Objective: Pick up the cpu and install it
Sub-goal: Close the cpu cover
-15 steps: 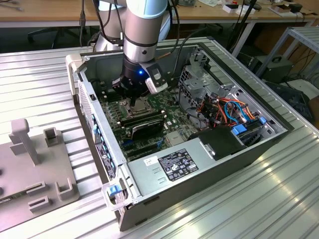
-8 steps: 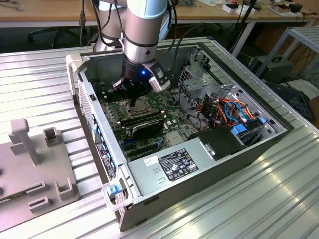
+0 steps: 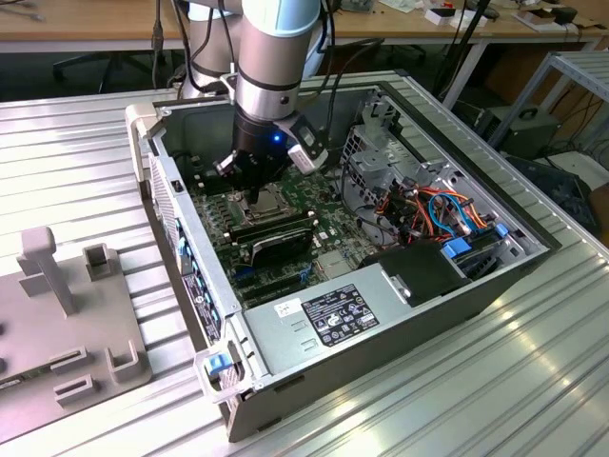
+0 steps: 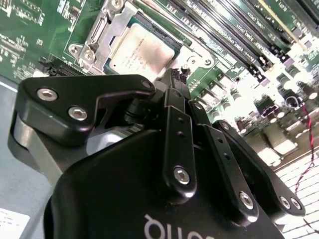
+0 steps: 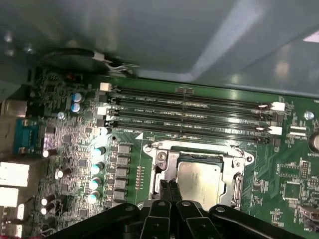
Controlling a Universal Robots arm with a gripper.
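Silver-grey metal marks the cpu (image 5: 199, 180), lying flat in its socket (image 5: 160, 158) on the motherboard (image 5: 271, 164). In the first wrist view its near edge is hidden behind the gripper (image 5: 169, 188). We see the two fingers drawn together with nothing between them, tips by the socket frame; whether they touch it we cannot tell. The second wrist view shows nearly the chip's whole top. In the exterior view the arm hides only a small part of the socket inside the open computer case (image 3: 400, 352).

Nothing reads clearly: the power supply label (image 3: 335, 314) carries fine print (too small to make out), and the cpu (image 4: 142, 52) bears faint, illegible marks.
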